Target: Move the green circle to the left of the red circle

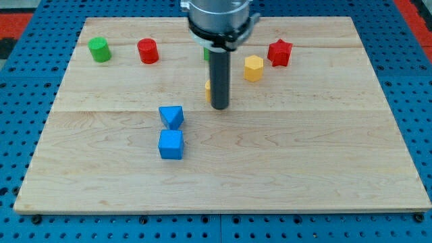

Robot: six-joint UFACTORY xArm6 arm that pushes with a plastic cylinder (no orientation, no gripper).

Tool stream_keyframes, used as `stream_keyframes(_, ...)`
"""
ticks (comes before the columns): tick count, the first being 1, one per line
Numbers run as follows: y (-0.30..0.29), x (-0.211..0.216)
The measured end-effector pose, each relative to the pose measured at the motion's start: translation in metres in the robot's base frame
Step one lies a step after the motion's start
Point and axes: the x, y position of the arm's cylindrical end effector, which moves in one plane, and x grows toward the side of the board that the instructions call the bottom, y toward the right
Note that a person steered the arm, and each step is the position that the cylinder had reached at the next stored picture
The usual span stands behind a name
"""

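Note:
The green circle [99, 49] is a short green cylinder at the view's upper left of the wooden board [304, 148]. The red circle [148, 50] is a short red cylinder just to its right, a small gap between them. My tip [221, 106] rests on the board near the middle, well to the right of and below both circles. The rod hides part of a yellow block [208, 90] at its left side and part of a green block [206, 53] behind it.
A yellow hexagon [253, 68] and a red star [279, 52] sit at the upper right of the tip. A blue triangle [171, 116] and a blue cube [171, 144] lie to the lower left of the tip.

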Motion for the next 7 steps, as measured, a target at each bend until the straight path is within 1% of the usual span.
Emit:
stream_keyframes(1,-0.030,0.044)
stream_keyframes(2,-0.083,0.049)
stream_keyframes(4,-0.083,0.047)
stream_keyframes(5,-0.087,0.032)
stream_keyframes(6,-0.053,0.062)
stream_keyframes(7,-0.047,0.110)
